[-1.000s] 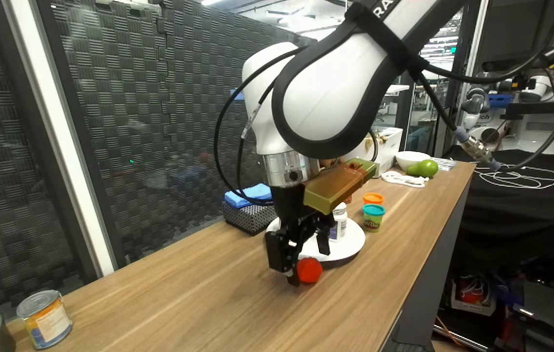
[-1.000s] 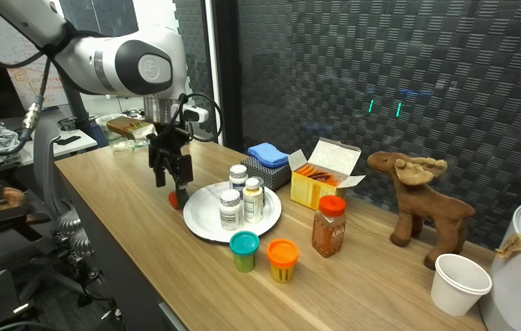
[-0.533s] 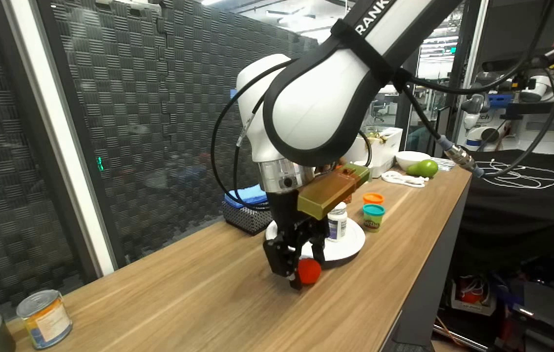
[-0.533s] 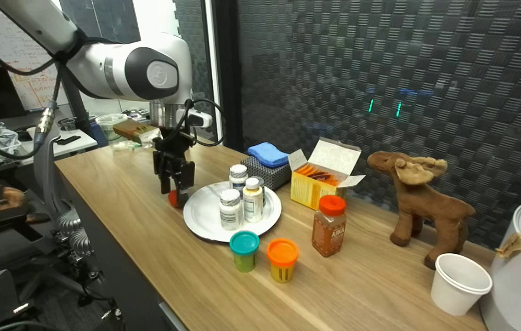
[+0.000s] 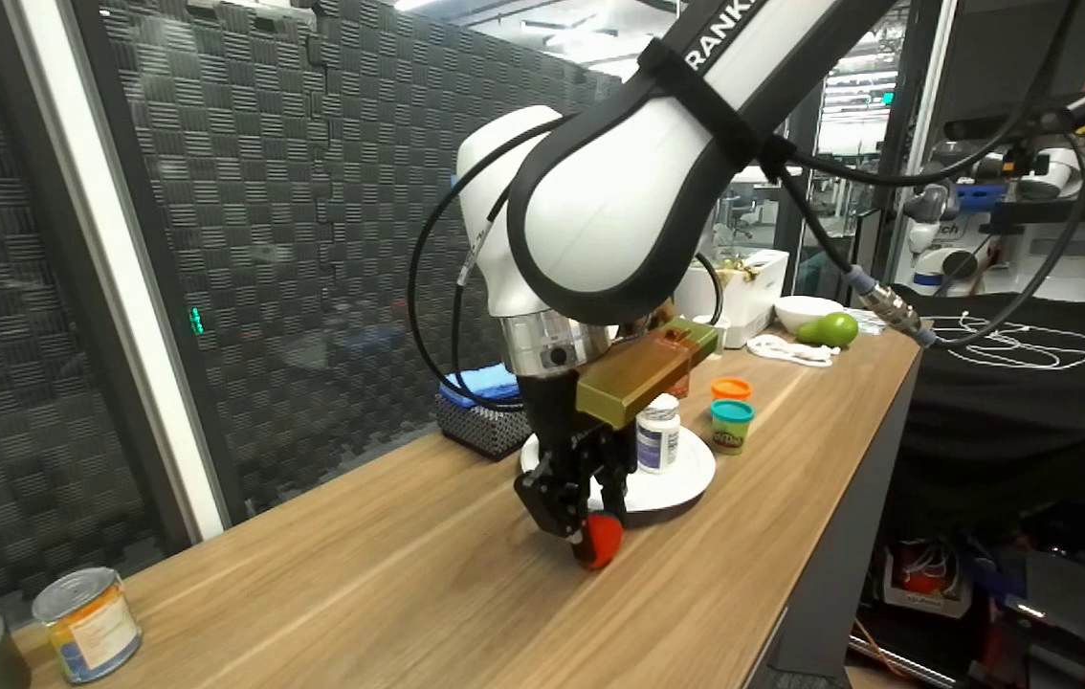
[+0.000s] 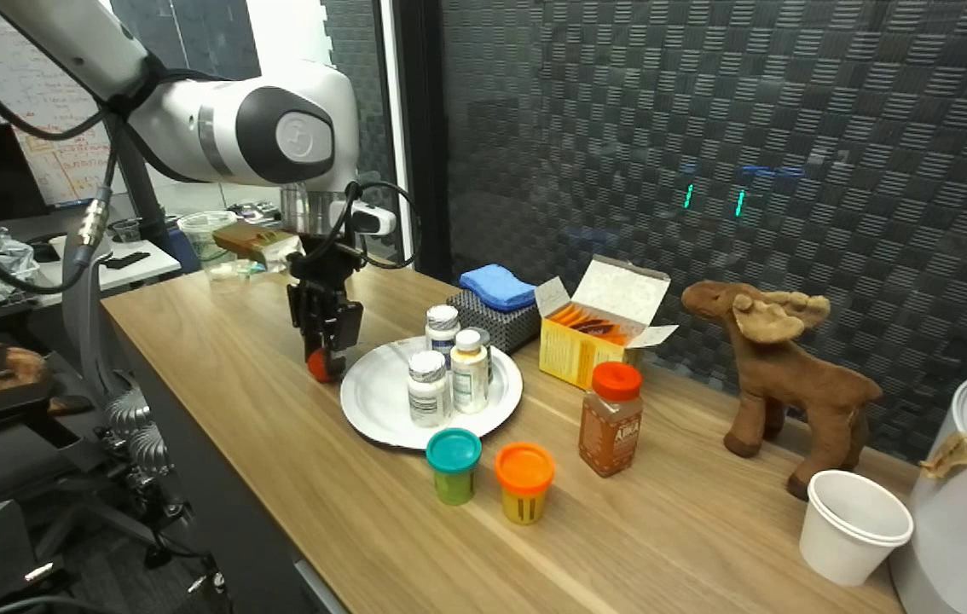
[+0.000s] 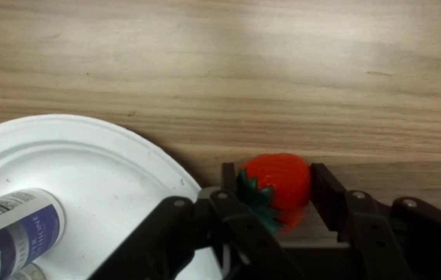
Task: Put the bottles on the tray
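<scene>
The desk (image 5: 380,574) is long, with a brown wood top. The white robot arm (image 5: 600,201) bends down over it in both exterior views. A brown toy moose (image 6: 807,379) stands on the desk. The tray (image 6: 381,388) is a round white plate that lies flat. Near it sits a yellow box (image 6: 569,354) with orange packets (image 6: 579,321) in it. A gray box (image 6: 505,328) is just beside the tray, with a folded blue cloth (image 6: 498,287) on top. The black tool (image 7: 273,179) points down by the edge of the tray.

A bottle with a red cap (image 6: 611,426) stands on the desk, off the tray. On the tray stand a wide white bottle (image 6: 428,394), a thin white bottle (image 6: 470,379) and, behind them, another white bottle (image 6: 441,329). A bit of one more bottle (image 6: 488,354) peeks out. In the wrist view, one bottle has a blue label (image 7: 41,229).

Near the tray are a tub with an orange lid (image 6: 524,486) and a tub with a blue-green lid (image 6: 454,469).

Smaller still is a red thing with green leaves (image 7: 282,182). The tool pinches it between its two fingers (image 7: 327,194), just beside the tray.
</scene>
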